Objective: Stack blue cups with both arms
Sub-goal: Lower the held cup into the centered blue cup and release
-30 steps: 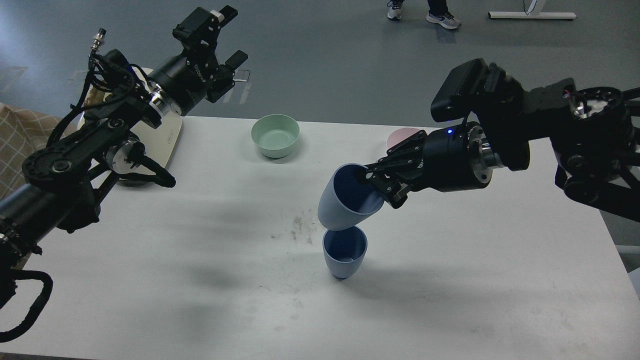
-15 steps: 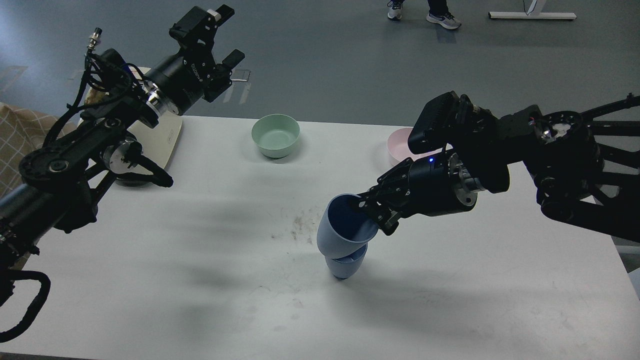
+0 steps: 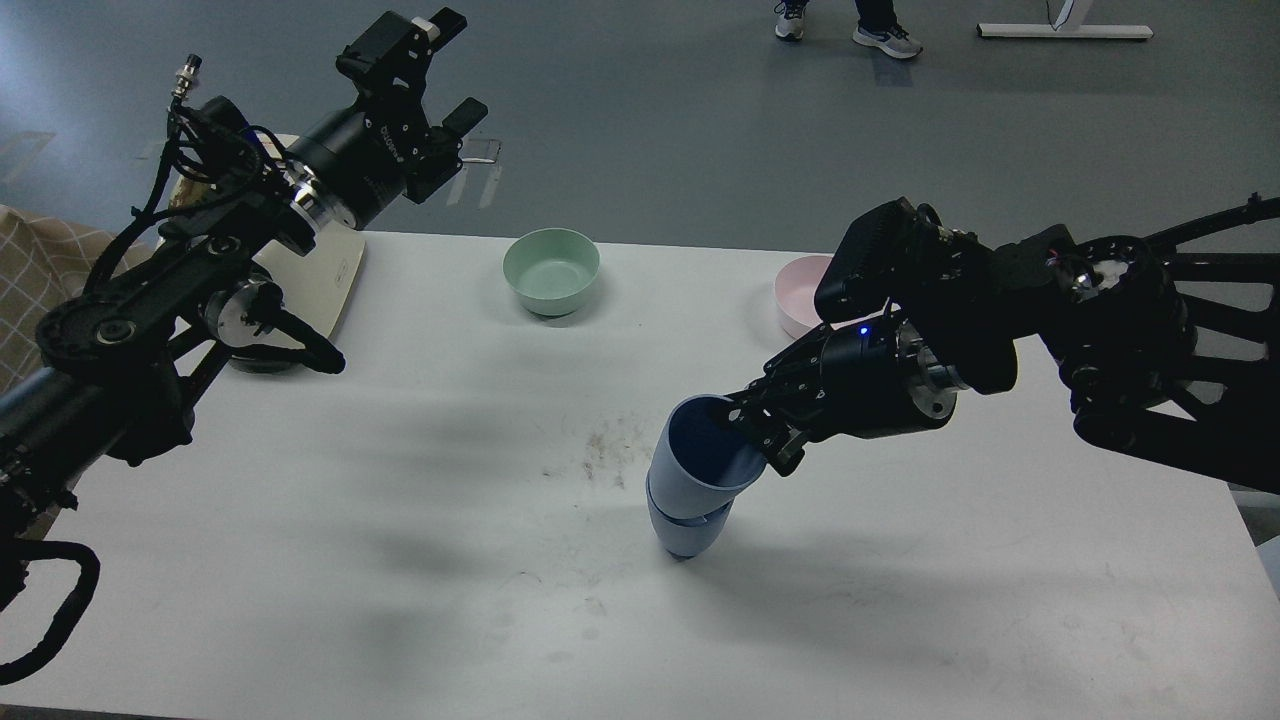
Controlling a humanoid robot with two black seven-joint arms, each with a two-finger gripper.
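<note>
Upper cup (image 3: 700,462) has sunk into lower cup (image 3: 688,530) (right pincer (image 3: 762,432) gripping).

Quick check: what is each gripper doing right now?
Left gripper: open, empty, raised off the table.
Right gripper: shut on the rim of the upper blue cup, which sits in the lower blue cup.

We see two blue cups, the upper cup (image 3: 700,465) and the lower cup (image 3: 690,530), with a matt, smooth plastic-like skin, and the mint-green bowl (image 3: 551,270) and pink bowl (image 3: 797,295) share that dull, even finish. The white surface (image 3: 400,520) looks smooth and faintly sheened, marred by a gritty dark smudge (image 3: 605,455) and fine scuffs. Our arms are matt black with bright metal rings at the wrists, and the right end effector (image 3: 762,440) is dull black.
</note>
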